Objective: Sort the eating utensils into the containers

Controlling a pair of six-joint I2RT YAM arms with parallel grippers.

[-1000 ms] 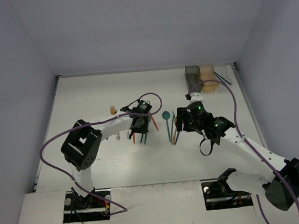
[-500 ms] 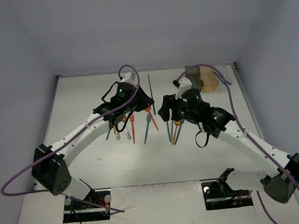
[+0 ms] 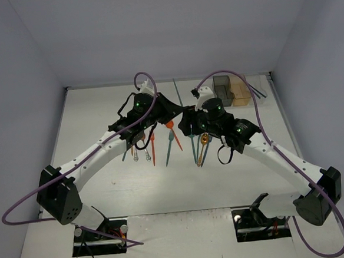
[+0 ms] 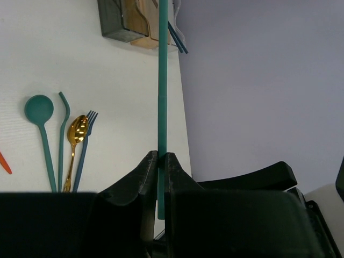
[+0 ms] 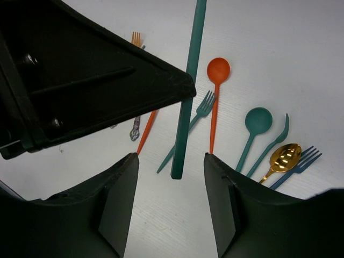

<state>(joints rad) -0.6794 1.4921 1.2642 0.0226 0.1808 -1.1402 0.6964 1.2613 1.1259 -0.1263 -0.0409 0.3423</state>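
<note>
My left gripper (image 4: 161, 156) is shut on a long teal chopstick (image 4: 162, 75) and holds it above the table, its far end towards the back wall. In the top view the left gripper (image 3: 169, 110) is close to my right gripper (image 3: 187, 124). The right gripper (image 5: 170, 158) is open, and the chopstick's near end (image 5: 178, 161) hangs between its fingers without touching them. On the table lie an orange spoon (image 5: 217, 70), a teal fork (image 5: 201, 107), a teal spoon (image 5: 258, 121), a gold spoon (image 5: 285, 156) and a blue-grey fork (image 5: 306, 158).
The dark grey bin (image 3: 222, 87), orange-tan bin (image 3: 238, 92) and clear bin (image 3: 255, 89) stand at the back right; thin blue sticks lean in the clear one. More utensils, orange (image 3: 152, 148) and silver (image 3: 136, 155), lie under the left arm. Walls enclose the table.
The left arm has reached out and lifted the teal chopstick towards the middle. The right gripper has moved left and back until it is round the chopstick's near end.
</note>
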